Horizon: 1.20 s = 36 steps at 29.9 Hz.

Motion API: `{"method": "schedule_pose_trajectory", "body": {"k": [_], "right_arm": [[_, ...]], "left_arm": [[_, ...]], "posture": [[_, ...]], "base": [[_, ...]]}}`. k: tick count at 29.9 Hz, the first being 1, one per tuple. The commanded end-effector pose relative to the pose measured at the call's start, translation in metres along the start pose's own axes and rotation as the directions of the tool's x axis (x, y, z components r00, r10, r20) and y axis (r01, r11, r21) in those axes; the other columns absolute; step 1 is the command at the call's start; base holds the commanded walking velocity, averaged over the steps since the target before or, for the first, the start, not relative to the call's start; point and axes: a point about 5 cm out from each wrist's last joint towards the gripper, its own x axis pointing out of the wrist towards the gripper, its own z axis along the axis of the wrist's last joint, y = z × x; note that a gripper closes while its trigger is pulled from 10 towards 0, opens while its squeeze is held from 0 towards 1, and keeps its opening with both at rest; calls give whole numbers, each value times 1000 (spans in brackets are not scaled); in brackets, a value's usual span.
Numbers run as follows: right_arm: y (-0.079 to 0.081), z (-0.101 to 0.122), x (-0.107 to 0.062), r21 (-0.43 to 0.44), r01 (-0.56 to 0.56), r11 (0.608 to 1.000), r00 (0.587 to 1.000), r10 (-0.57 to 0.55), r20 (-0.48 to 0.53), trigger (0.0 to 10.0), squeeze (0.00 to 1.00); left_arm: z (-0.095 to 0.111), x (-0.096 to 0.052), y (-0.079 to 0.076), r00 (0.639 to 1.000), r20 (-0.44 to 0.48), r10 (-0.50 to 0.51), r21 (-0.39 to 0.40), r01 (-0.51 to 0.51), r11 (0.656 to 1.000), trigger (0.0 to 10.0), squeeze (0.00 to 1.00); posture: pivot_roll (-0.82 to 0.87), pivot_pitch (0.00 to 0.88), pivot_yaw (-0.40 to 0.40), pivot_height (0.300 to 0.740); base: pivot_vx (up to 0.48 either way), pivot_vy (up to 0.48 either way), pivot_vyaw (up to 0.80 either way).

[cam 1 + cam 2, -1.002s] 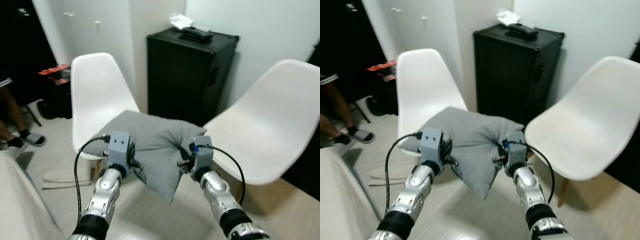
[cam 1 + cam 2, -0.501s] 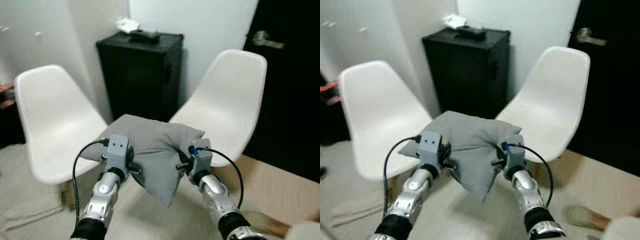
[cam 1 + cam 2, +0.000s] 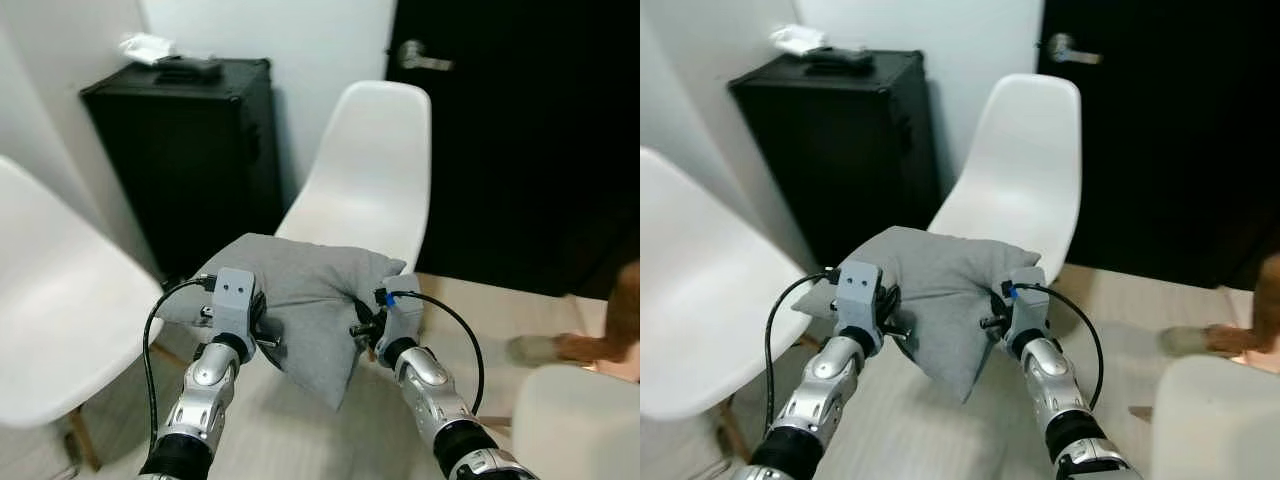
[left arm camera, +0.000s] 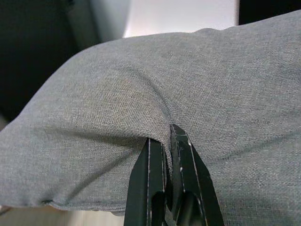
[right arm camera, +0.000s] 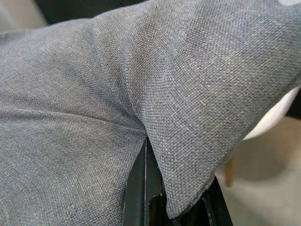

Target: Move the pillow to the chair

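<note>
Soft grey fabric pillow [image 3: 300, 300] is up in the air, carried between both arms, just in front of the white moulded plastic chair [image 3: 372, 170] that stands by the black door [image 3: 520, 130]. Pillow's far edge overlaps the chair seat's front edge in the head views; can't tell if it touches.

Left gripper [image 4: 168, 141]: fingers pinched shut on a fold along the pillow's left edge. Right gripper [image 5: 155, 162]: fingers clamped on the pillow's right corner, cloth draped over them. The pillow's lower corner hangs down between the arms.

Left of that chair: tall black case [image 3: 190, 150] against the white wall. Second white chair [image 3: 50, 300] further left, its edge right by the pillow's left corner in the head views.
</note>
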Motion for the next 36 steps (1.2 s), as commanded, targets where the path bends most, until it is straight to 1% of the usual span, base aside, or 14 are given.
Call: {"method": "schedule_pose_trajectory", "body": {"k": [1,5,13,14,16,19,36], "right_arm": [[-15,4,-2,-1,74,997,997,-74,16,10000,0],[-14,4,-2,-6,69,998,998,-69,14,10000,0],[-14,5,-2,-9,74,997,997,-74,18,10000,0],[-14,4,-2,4,75,997,997,-75,13,10000,0],[-14,4,-2,4,73,997,997,-73,11,10000,0],[-14,3,-2,-19,71,997,997,-71,4,10000,0],[-14,4,-1,-31,68,997,998,-68,8,10000,0]], "left_arm": [[6,-1,12,998,34,47,2,-47,999,10000,0],[6,-1,11,999,35,36,21,-37,999,10000,0],[8,0,10,998,48,40,2,-40,999,10000,0],[9,0,10,998,53,38,3,-38,999,10000,0],[10,0,10,998,61,34,9,-34,999,10000,0],[12,0,9,997,80,13,17,-15,1000,10000,0],[13,-1,9,996,90,8,8,-9,1000,10000,0]], "posture": [[-54,0,28,740],[-52,0,27,740],[-56,0,30,740],[-55,0,29,740],[-54,0,29,740],[-53,0,28,740],[-51,0,23,740]], "base": [[0,0,-800],[0,0,-800],[0,0,-800],[0,0,0],[0,0,0],[0,0,0],[323,0,0]]}}
